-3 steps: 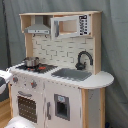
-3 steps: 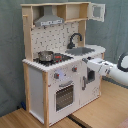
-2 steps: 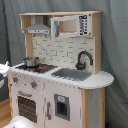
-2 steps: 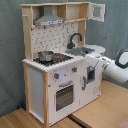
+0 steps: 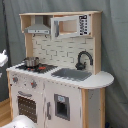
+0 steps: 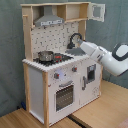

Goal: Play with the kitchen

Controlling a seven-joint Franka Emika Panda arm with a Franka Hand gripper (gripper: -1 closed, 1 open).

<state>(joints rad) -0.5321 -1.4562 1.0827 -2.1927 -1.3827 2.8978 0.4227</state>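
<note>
In the second exterior view the white arm (image 6: 107,56) comes in from the second exterior view's right and crosses in front of the counter, its end pointing toward the sink side. The gripper itself is not visible to me, so I cannot tell if it is open or closed, or if it holds anything.

Behind the arm stands the kitchen (image 5: 60,80) – a tall toy of white panels and light wood, on a wooden floor (image 6: 100,112) in front of a dark curtain (image 5: 114,45). Low on its front are the oven door (image 6: 64,95) and, above it, the knobs (image 6: 58,76).

On the countertop a small metal pot (image 5: 31,62) sits on the stove (image 5: 37,66); beside it, toward the first exterior view's right, is the grey sink (image 5: 71,74). The black faucet (image 5: 83,59) curves up at the back of the sink, near the tiled wall. Highest, at the back, the grey hood (image 5: 37,29) hangs above the stove, and a cabinet with a window (image 5: 70,26) is next to it.
</note>
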